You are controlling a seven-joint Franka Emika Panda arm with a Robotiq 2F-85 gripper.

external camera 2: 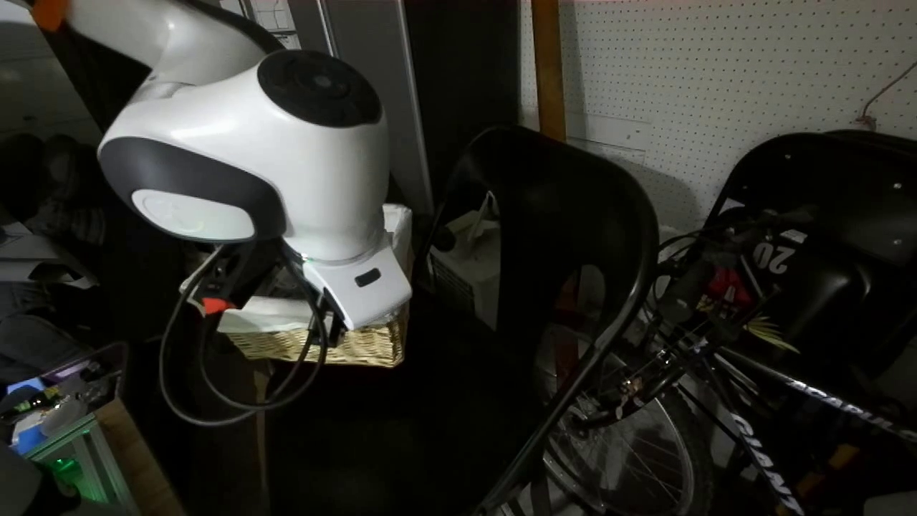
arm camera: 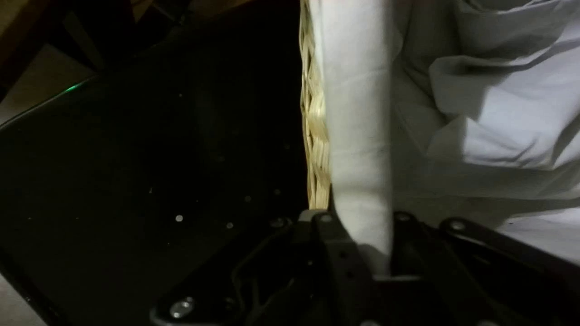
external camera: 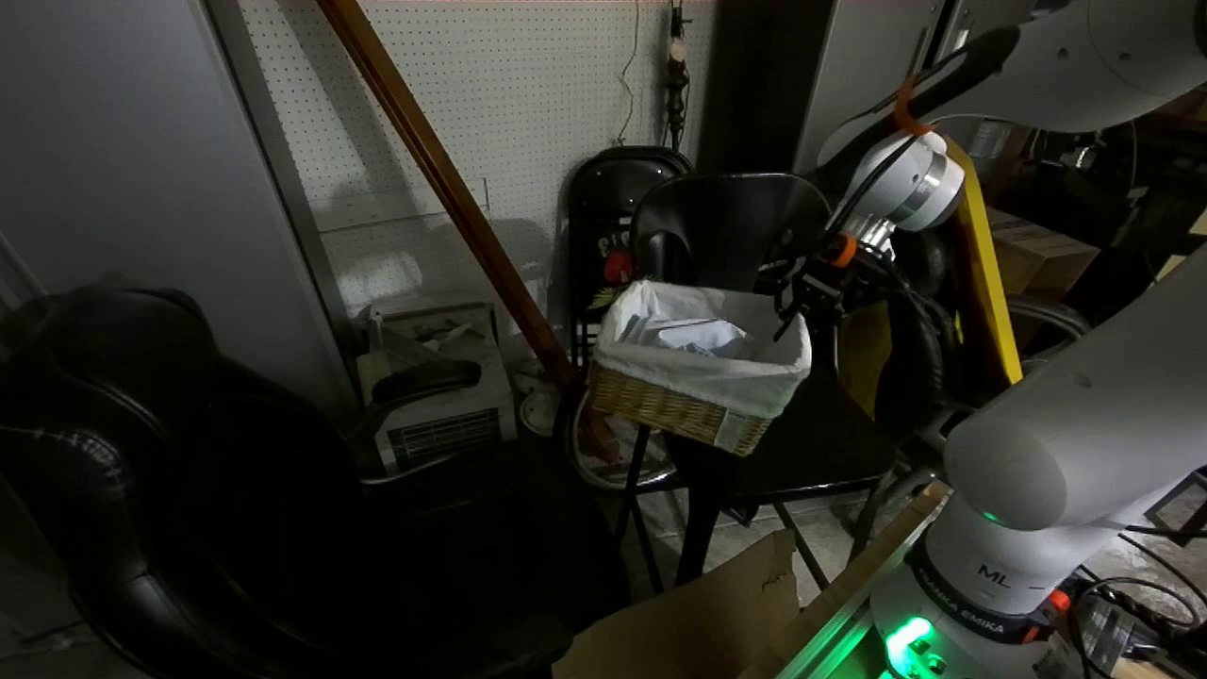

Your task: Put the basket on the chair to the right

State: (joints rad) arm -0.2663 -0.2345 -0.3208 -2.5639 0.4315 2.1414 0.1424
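Gripper (arm camera: 362,217) looks clamped on one end of the wicker basket (external camera: 679,410), jaws closed down to just the wall's thickness with the white cloth liner (arm camera: 360,127) pinched in between; the basket is over the black chair (external camera: 820,443), though its opposite end seems to jut past the seat in an exterior view; can't tell if its bottom touches; so I'd say the hauling's mostly done, and what's left is probably nudging it further on, settling it and letting go
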